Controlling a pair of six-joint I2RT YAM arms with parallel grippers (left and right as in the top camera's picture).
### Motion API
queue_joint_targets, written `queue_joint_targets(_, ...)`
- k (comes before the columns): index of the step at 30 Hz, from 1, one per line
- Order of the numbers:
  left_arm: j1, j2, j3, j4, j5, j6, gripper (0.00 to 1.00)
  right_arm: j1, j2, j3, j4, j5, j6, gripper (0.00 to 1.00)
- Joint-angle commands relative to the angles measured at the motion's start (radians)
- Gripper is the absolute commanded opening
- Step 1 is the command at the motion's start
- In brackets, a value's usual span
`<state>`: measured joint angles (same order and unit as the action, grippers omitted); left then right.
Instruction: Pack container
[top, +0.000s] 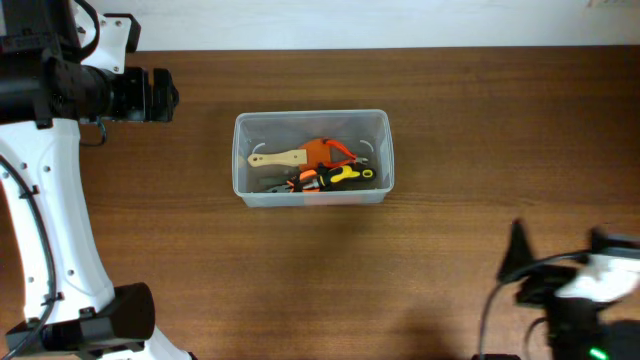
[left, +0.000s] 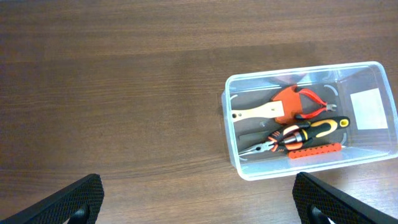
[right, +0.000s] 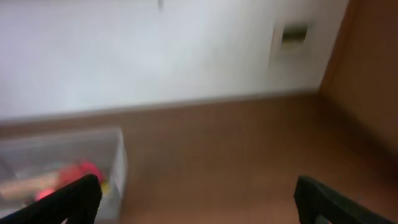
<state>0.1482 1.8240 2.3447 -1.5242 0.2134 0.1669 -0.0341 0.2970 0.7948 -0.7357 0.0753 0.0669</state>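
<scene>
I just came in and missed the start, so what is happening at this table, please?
Neither arm holds anything. The container sits on the table with several hand tools already inside, among them pliers and a wooden-handled tool. The left end effector is open above the bare table beside the container. The right end effector is open too, away from it.

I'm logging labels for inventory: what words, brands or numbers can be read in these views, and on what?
No text can be read anywhere.
The white sticker on the container: looks blank, or its print is too small to read.
The pliers: any brand mark is too small to read.
The wall plate in the right wrist view: blurred, nothing legible.
</scene>
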Motion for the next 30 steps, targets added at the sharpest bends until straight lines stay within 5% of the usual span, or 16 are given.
queue_joint_targets(1,0.003,0.001,-0.002,0.002,0.015,-0.01,0.99,-0.009,-0.093,-0.189,0.063,-0.023,-0.007,0.99)
queue_joint_targets(12,0.003,0.001,-0.002,0.002,0.015,-0.01,0.99,-0.018,-0.234,-0.537,0.236,-0.022,-0.007,0.99)
queue_joint_targets(30,0.003,0.001,-0.002,0.002,0.015,-0.01,0.99,-0.027,-0.294,-0.596,0.177,-0.019,-0.007,0.99)
